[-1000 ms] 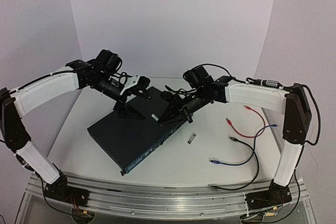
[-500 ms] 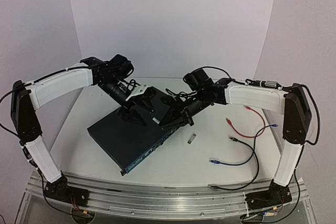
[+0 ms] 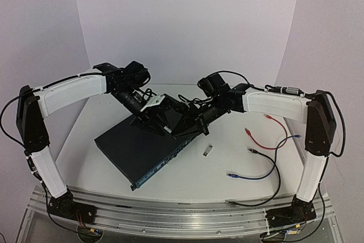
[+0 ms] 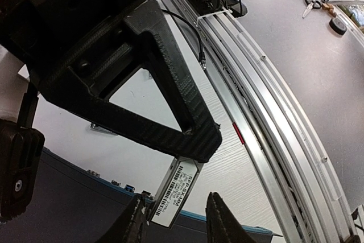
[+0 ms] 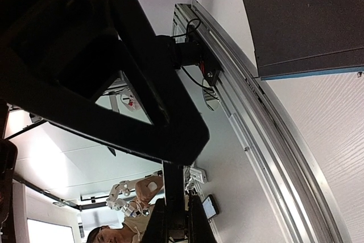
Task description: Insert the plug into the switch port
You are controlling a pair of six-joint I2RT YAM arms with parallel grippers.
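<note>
The plug [image 4: 176, 193] is held in the air above the far right corner of the switch [image 3: 136, 149]. The right fingers [image 4: 187, 140] are closed on one end of it. Its long axis points into the gap of the left fingers [image 4: 219, 223], which stand part open astride its labelled end, with no firm hold apparent. The switch lies diagonally on the middle of the desk [image 3: 187, 177], ports facing near right. The left wrist view shows the plug; overhead it can be made out as a small light piece.
</note>
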